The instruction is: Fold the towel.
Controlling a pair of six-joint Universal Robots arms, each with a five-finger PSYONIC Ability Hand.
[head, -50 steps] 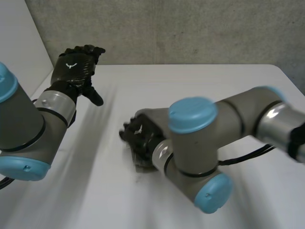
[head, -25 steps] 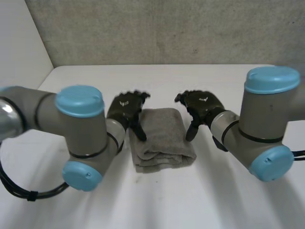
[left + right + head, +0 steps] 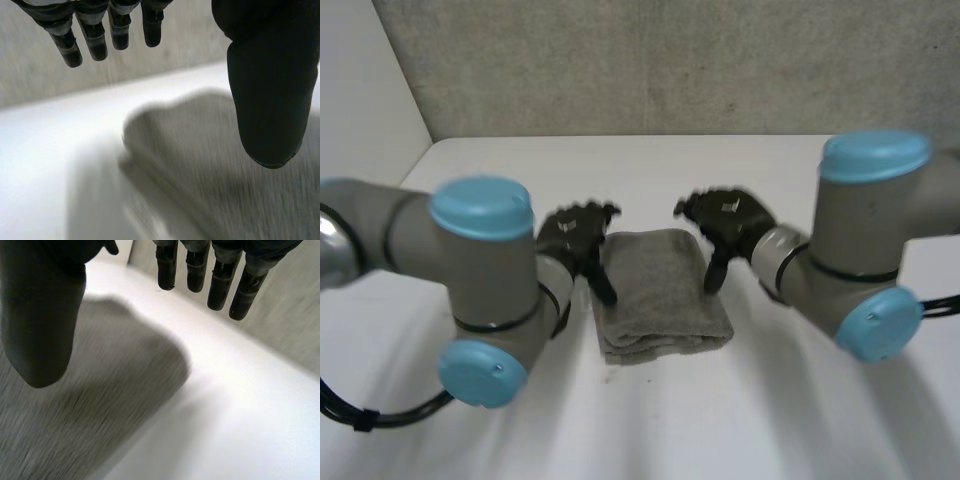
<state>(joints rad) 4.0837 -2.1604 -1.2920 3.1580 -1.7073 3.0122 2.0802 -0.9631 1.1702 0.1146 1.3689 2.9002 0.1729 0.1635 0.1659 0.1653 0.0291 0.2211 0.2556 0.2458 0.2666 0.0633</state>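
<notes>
Both arms have edged slightly leftward since half a second ago, while the one folded towel (image 3: 663, 295) lies unmoved on the table (image 3: 650, 420). Farther back, my left hand (image 3: 575, 235) sits at its left edge and my right hand (image 3: 725, 218) at its right, both with fingers straight, apart from the thumbs, holding nothing.

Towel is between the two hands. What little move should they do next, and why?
Probably lower the left hand and the right hand to pinch the side edges of the towel. Both are open, one beside each edge, holding nothing, and the layered towel looks long enough for another fold.
</notes>
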